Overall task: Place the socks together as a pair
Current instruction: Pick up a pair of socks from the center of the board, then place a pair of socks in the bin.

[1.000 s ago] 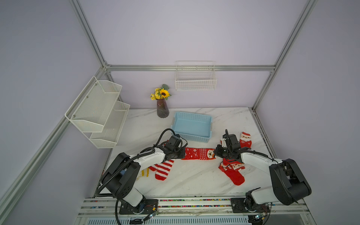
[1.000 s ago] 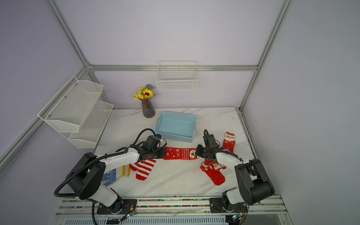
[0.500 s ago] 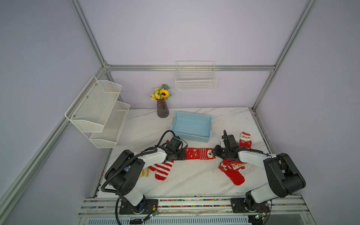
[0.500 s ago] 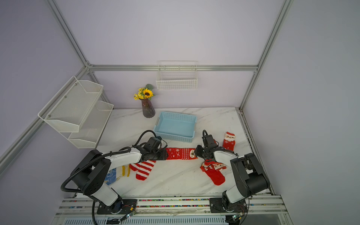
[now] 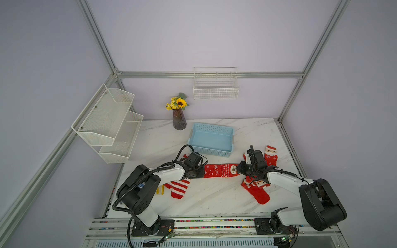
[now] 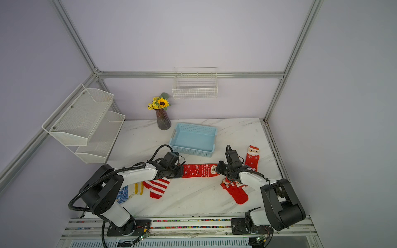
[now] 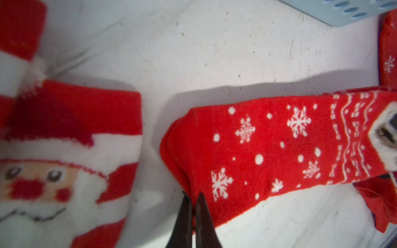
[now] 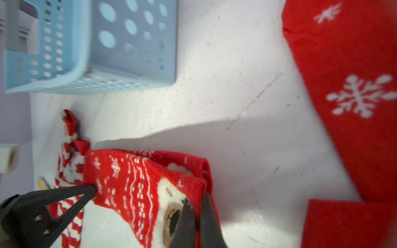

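Two red snowflake-patterned knit socks [image 5: 221, 170] with a bear face at the cuff lie stretched flat across the middle of the white marble-look desk [image 5: 214, 204], just in front of the pale blue perforated plastic basket [image 5: 211, 139]. The left wrist view shows two layers at the toe and the right wrist view shows two cuffs stacked, so I'd judge this pair is already laid one on the other. The left end effector [image 7: 194, 198] is pinched tight on the toe edge. The right end effector [image 8: 196, 206] is clamped just as tight on the cuff beside the bear's face, so the pair is held at both ends, low on the desk. What seems left for this pair is to let go or carry it off. The rest looks unsorted. The red-and-white striped socks [image 5: 179, 189] lie near the left arm. A red Santa-cuffed sock [image 5: 271, 155] lies alone towards the far right. A rumpled heap of red figure-cuffed socks [image 5: 256, 191] sits partly under the right arm. A blue-dotted white glove with yellow cuff [image 6: 126, 193] lies by the left arm and belongs to no pair.
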Action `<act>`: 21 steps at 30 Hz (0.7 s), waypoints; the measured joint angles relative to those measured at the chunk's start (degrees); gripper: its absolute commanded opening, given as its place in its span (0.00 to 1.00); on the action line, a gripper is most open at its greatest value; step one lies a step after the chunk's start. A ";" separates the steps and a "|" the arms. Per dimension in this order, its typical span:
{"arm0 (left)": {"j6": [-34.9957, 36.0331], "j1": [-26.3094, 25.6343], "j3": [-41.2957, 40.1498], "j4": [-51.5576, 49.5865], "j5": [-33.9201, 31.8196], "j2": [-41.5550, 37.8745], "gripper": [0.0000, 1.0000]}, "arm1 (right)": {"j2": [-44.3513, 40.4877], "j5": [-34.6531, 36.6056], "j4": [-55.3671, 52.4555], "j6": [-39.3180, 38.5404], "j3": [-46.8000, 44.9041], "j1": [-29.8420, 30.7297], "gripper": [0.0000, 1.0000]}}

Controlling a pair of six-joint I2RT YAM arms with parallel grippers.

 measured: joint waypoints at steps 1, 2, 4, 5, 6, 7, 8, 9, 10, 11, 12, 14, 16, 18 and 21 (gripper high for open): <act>0.02 -0.15 0.00 -0.72 0.00 -0.81 0.00 | -1.92 -0.22 -0.26 0.17 -0.13 0.00 0.00; 0.02 -0.37 0.00 -1.44 0.00 -1.75 0.00 | -3.56 -0.28 -0.63 0.37 -0.11 0.00 0.00; 0.13 -0.63 0.17 -3.02 -0.13 -4.31 0.00 | -7.21 -0.50 -1.55 0.72 0.07 0.02 0.00; 0.26 -0.70 0.46 -3.76 -0.24 -5.31 0.00 | -8.46 -0.61 -2.14 0.79 0.37 0.02 0.00; 0.57 -0.72 1.31 -5.18 -0.52 -6.51 0.00 | -9.38 -0.63 -2.89 0.85 0.98 0.02 0.00; 0.92 -0.72 2.36 -6.32 -0.94 -7.37 0.00 | -10.05 -0.63 -3.50 0.92 1.90 0.02 0.00; 1.29 -0.72 3.72 -7.58 -1.49 -7.96 0.00 | -10.34 -0.61 -4.07 0.94 2.91 0.02 0.00; 1.86 -0.72 5.49 -8.96 -2.19 -8.44 0.00 | -10.49 -0.57 -4.46 0.98 4.31 0.00 0.00; 2.71 -0.72 7.41 -10.05 -3.19 -8.79 0.00 | -10.49 -0.46 -4.70 0.96 5.81 0.02 0.00; 3.30 -0.72 8.96 -10.71 -4.11 -9.01 0.00 | -10.43 -0.24 -4.85 0.96 7.19 0.02 0.00; 4.46 -0.70 11.02 -11.32 -5.77 -9.16 0.00 | -10.23 0.07 -4.85 0.98 8.81 0.02 0.00; 6.58 -0.48 14.38 -11.87 -9.09 -9.22 0.00 | -8.79 1.05 -4.33 0.96 12.55 0.02 0.00; 8.85 0.46 17.22 -12.37 -11.52 -9.01 0.00 | -5.77 1.84 -3.43 0.98 16.35 0.02 0.00; 11.06 2.19 20.74 -12.92 -12.83 -7.65 0.00 | -2.19 2.45 -2.27 1.03 19.41 0.02 0.00; 14.01 5.11 26.14 -12.87 -14.19 -3.69 0.00 | 4.48 3.06 0.00 1.27 22.91 0.02 0.00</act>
